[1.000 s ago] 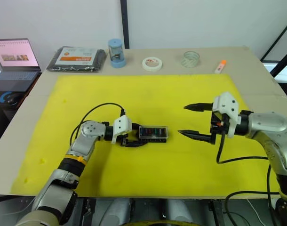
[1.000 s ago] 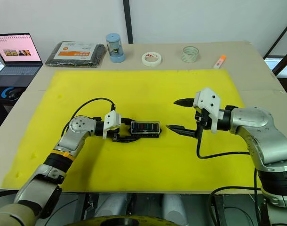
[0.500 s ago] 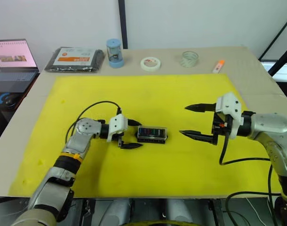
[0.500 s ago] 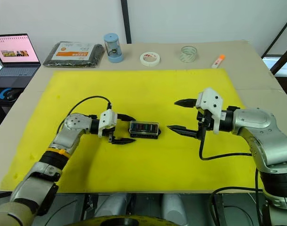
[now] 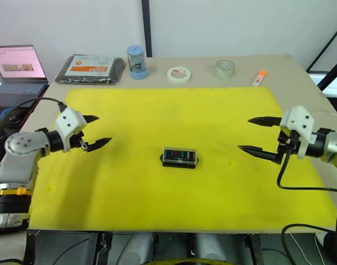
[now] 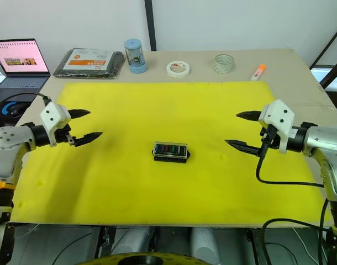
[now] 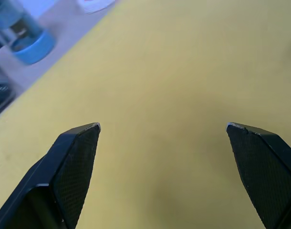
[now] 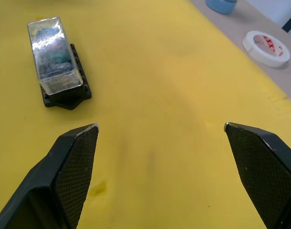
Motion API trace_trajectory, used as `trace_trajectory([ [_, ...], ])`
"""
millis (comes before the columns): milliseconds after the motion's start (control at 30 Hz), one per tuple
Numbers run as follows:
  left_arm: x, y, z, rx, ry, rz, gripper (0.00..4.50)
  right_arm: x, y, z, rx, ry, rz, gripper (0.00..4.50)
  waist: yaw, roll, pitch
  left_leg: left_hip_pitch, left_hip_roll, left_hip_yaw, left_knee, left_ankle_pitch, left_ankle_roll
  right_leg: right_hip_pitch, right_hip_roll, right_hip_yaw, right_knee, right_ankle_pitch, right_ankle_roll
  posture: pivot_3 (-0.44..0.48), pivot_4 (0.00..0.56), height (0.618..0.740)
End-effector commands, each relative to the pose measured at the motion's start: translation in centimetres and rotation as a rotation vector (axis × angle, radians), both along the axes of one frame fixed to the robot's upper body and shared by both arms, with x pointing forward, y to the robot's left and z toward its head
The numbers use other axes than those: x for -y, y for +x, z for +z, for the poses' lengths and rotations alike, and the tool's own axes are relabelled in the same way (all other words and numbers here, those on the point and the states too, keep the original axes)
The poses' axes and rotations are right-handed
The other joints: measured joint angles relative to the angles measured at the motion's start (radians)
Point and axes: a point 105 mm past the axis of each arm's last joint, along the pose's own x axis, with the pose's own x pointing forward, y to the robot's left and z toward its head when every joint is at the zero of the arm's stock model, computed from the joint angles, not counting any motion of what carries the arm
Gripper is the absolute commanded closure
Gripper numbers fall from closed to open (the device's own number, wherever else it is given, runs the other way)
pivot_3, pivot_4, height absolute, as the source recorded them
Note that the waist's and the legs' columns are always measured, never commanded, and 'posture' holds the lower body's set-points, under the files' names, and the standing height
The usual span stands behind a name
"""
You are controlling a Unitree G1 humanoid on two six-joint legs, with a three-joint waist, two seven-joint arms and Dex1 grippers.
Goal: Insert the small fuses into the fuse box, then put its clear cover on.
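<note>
you are at a lab test station: a desk (image 5: pixel 301 77) with a yellow mat (image 5: pixel 174 121), a laptop (image 5: pixel 16 69) beside it, tape rolls (image 5: pixel 178 74), and plain white walls.

- Your two head eyes look forward and down over the whole yellow mat (image 5: pixel 174 187), sharing nearly the same scene.
- Your wrist cameras sit close above the mat; the right one shares the fuse box (image 8: pixel 64 93) with the head views.
</note>
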Motion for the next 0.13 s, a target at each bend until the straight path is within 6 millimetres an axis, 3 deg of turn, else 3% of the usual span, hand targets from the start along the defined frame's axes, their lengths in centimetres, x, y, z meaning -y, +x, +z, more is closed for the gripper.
trace_trajectory([
  [33,-0.27,0.15,1.54,0.075,0.023,0.028,0.07,-0.88,-0.44,0.76,0.048,-0.003,0.037,0.00,-0.001,0.000,0.000,0.000,0.000,0.000,0.000,0.000,0.000,0.000,0.000,0.000,0.000,0.000,0.000,0.000,0.150,0.740],
  [133,-0.16,0.08,1.03,0.049,0.031,0.031,0.07,-1.17,-0.34,0.69,0.050,0.006,0.042,0.00,-0.001,0.000,0.000,0.000,0.000,0.000,0.000,0.000,0.000,0.000,0.000,0.000,0.000,0.000,0.000,0.000,0.150,0.740],
])
